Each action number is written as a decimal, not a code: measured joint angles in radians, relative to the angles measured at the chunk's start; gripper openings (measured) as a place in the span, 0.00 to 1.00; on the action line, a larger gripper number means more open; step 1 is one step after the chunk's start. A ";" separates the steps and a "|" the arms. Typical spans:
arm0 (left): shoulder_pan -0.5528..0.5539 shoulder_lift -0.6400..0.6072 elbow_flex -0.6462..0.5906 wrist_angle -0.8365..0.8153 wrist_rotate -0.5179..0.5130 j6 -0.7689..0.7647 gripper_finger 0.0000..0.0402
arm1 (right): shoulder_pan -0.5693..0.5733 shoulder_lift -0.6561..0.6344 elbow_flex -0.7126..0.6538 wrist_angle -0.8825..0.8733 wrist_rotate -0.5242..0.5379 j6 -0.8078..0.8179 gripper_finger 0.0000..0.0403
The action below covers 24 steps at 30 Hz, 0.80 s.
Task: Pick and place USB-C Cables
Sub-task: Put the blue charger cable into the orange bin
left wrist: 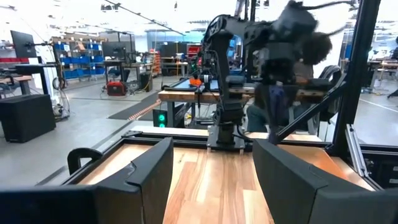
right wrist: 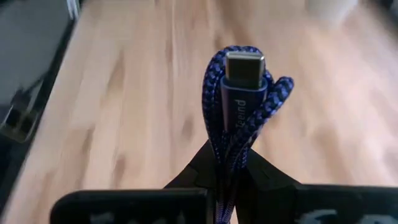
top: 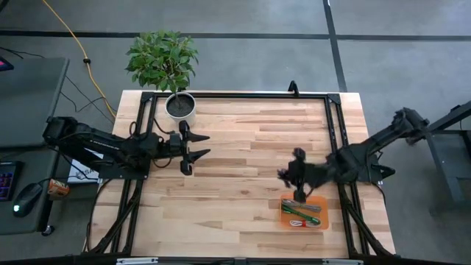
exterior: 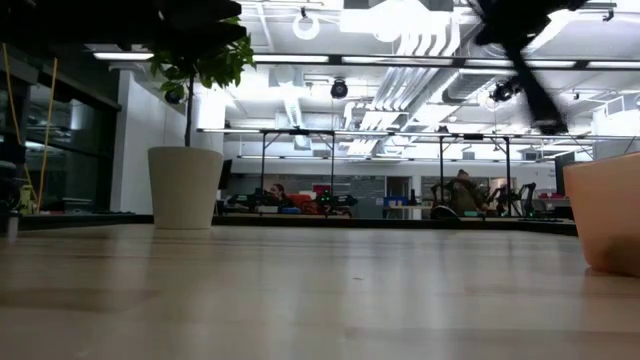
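My right gripper (right wrist: pixel 229 167) is shut on a dark blue braided USB-C cable bundle (right wrist: pixel 239 106), held above the wood table (top: pixel 243 147) just left of the orange tray (top: pixel 318 219). In the tray lie a green cable (top: pixel 298 213), a silvery grey one (top: pixel 309 206) and a white one with red (top: pixel 297 221). My left gripper (top: pixel 202 145) hovers open near the table's left side, with nothing between its fingers (left wrist: pixel 152 168). In the left wrist view the blue bundle (left wrist: pixel 277 102) shows below the right arm. My right gripper pinches the blue bundle between its two fingers at the folded strands (right wrist: pixel 229 155) below the plug. The plug end (right wrist: pixel 244 65) and the loops stick out past the fingertips. The fingers slant down toward the table's left, and the bundle is lifted clear of table and tray.
A potted plant in a white pot (top: pixel 180 105) stands at the table's far left, close to my left gripper. A black frame (top: pixel 235 95) runs along the table's far edge and sides. The low view shows the tray's wall (exterior: pixel 610 215) at the right and the pot (exterior: pixel 185 188) at the left.
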 joint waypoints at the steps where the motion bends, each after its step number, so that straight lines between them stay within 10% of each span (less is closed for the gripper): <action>1: 0.000 0.000 0.000 0.000 0.000 0.000 0.50 | 0.028 0.025 0.035 -0.080 -0.001 0.068 0.01; 10: 0.000 0.000 0.000 -0.005 0.000 0.000 0.50 | 0.202 0.275 0.193 -0.472 -0.165 0.551 0.01; 24: 0.000 0.000 0.000 -0.005 0.000 0.000 0.50 | 0.240 0.458 0.197 -0.468 -0.368 0.746 0.02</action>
